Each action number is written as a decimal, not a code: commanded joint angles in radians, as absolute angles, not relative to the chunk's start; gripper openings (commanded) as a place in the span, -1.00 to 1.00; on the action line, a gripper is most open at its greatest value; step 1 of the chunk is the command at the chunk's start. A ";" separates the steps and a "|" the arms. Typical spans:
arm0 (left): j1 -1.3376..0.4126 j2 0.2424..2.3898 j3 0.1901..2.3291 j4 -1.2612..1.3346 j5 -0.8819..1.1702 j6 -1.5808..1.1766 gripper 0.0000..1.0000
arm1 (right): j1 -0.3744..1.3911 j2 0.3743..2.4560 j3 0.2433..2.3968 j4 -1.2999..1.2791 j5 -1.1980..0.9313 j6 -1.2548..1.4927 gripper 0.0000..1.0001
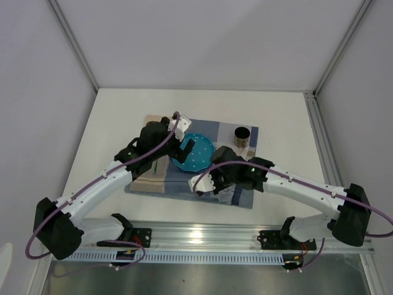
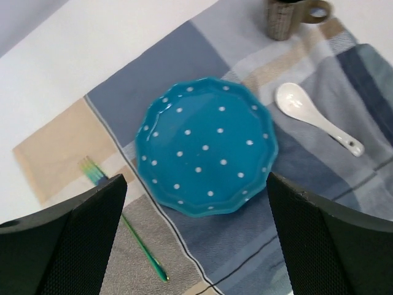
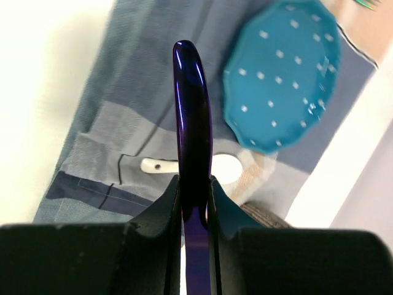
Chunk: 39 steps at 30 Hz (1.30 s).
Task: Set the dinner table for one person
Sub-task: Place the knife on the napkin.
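The dinner table (image 1: 123, 123), a big white top, lies under everything, and a checked placemat (image 2: 184, 61) is spread on it with a dotted teal plate (image 2: 206, 144) in the middle. Left of the plate lies a green fork (image 2: 142, 247). Right of the plate is a white spoon (image 2: 316, 120), and beyond the plate on that side stands a mug (image 1: 241, 136).

The left gripper (image 2: 196, 196) hangs above the plate with its fingers wide apart and nothing between them. The right gripper (image 3: 193, 184) is clamped on a dark blue utensil (image 3: 191, 110) (likely a knife, though only a glossy rounded end shows), poised over the placemat on the plate's right.

The setting looks nearly done; what seems left is laying this last piece down beside the plate and letting go
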<state>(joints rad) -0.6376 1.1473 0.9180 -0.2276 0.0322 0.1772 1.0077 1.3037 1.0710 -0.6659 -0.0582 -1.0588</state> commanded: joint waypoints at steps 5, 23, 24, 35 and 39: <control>-0.545 1.249 1.072 -0.246 -0.211 0.020 0.99 | 1.045 1.411 1.009 -0.647 0.035 -1.295 -1.00; -0.580 1.177 1.046 -0.256 -0.055 -0.178 0.98 | 0.831 1.785 1.294 -0.497 -0.024 -1.609 -1.00; -0.583 1.169 1.051 -0.262 -0.057 -0.172 0.98 | 0.827 1.807 1.310 -0.495 -0.037 -1.626 -1.00; -0.595 1.075 1.015 -0.285 -0.064 -0.175 0.99 | 0.880 1.864 1.302 -0.554 -0.052 -1.543 -1.00; -0.595 1.049 0.993 -0.270 -0.064 -0.179 0.99 | 0.885 1.826 1.327 -0.555 -0.055 -1.526 -1.00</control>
<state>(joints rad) -0.5892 1.0828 1.0103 -0.2874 -0.0673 -0.1585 0.8818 1.8648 1.3029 -0.5602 -0.0444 -1.5444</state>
